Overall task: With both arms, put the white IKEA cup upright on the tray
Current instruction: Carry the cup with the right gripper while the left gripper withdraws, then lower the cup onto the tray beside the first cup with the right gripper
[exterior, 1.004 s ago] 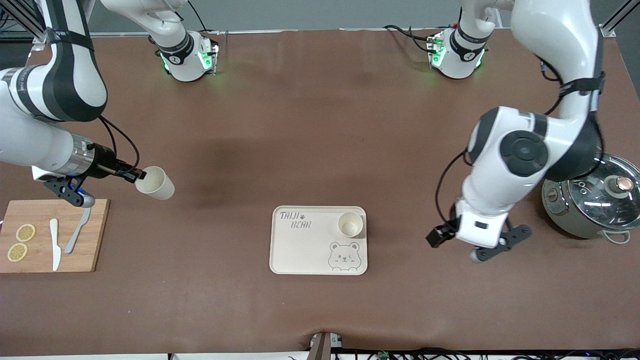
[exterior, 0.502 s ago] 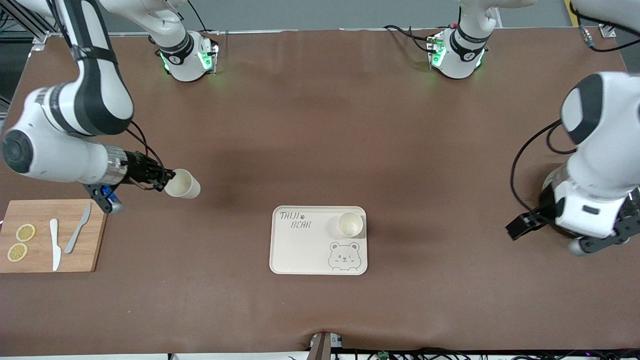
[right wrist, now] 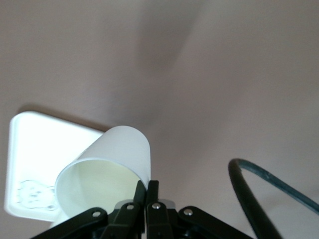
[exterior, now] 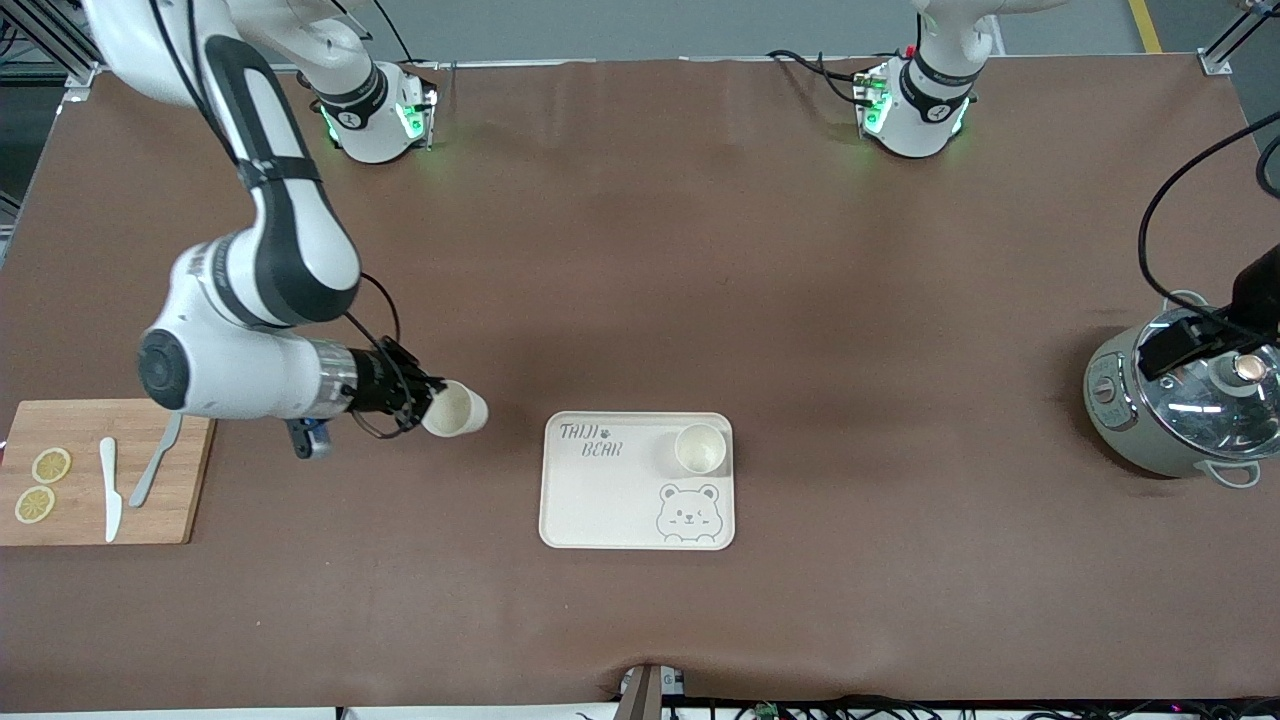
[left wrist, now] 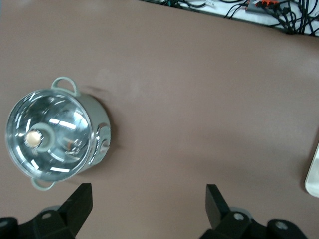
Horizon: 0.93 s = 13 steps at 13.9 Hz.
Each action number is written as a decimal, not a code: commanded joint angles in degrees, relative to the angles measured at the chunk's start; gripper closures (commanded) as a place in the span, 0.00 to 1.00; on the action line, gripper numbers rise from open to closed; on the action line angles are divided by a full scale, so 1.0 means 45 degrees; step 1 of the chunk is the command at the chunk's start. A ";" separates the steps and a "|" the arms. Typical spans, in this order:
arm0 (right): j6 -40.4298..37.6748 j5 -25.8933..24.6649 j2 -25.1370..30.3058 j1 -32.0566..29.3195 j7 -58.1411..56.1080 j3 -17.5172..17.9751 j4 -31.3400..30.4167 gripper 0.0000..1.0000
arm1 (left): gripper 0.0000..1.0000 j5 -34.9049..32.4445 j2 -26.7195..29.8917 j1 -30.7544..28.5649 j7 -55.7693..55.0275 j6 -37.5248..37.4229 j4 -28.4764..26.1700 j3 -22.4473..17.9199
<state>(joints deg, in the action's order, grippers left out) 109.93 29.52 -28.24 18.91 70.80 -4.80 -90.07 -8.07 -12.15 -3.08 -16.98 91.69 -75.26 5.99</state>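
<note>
- The right gripper (exterior: 425, 405) is clamped on the rim of a white cup (exterior: 455, 410) — one finger inside the mouth, one outside, as the right wrist view shows at the gripper (right wrist: 147, 195) and cup (right wrist: 107, 167).
- That cup is tilted on its side in the air, its base pointing toward the tray (exterior: 600, 500), over bare brown table (exterior: 640, 250) just beside the tray's edge toward the right arm's end.
- The right arm comes down from its base, bends at the elbow and runs its forearm low and roughly level, with the wrist pointing toward the tray.
- The left gripper (left wrist: 149, 206) hangs with its fingers (left wrist: 79, 201) wide apart and nothing between them, high over the table near a steel pot with a glass lid (left wrist: 52, 134).
- In the front view only a dark part of the left arm (exterior: 1215, 320) shows, over the pot (exterior: 1185, 400) at the left arm's end — it is still moving there.
- A second white cup (exterior: 699, 448) stands upright on the tray, in the corner above the bear-face drawing (exterior: 688, 512).
- Toward the right arm's end lies a wooden cutting board (exterior: 190, 480) with two lemon slices (exterior: 42, 484), a white knife (exterior: 109, 488) and a grey knife (exterior: 155, 462).
</note>
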 commanded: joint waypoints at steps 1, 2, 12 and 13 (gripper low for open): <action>0.1929 0.0879 -0.1163 0.0971 0.1528 -0.0125 0.0873 1.00 | 0.00 0.0055 0.0706 -0.0117 0.0160 -0.0685 -0.0385 0.0173; 0.2634 0.0861 -0.1436 0.1265 0.1784 -0.0145 0.1203 1.00 | 0.00 0.0152 0.0805 -0.0117 0.0160 -0.0958 -0.0386 0.0173; 0.4653 -0.1288 -0.3234 0.3042 0.3934 -0.0165 0.1909 1.00 | 0.00 0.1813 0.2094 -0.2031 0.2934 -0.1938 -0.1069 0.0231; 0.4653 -0.1307 -0.3410 0.3141 0.4071 -0.0165 0.1928 1.00 | 0.00 0.1813 0.2172 -0.1992 0.2837 -0.1938 -0.1243 0.0329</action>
<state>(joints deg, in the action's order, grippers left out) 130.69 24.61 -41.62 31.49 86.79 -4.94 -83.19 -0.70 -4.14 -12.27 -3.75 82.99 -78.40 6.35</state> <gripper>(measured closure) 0.978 0.000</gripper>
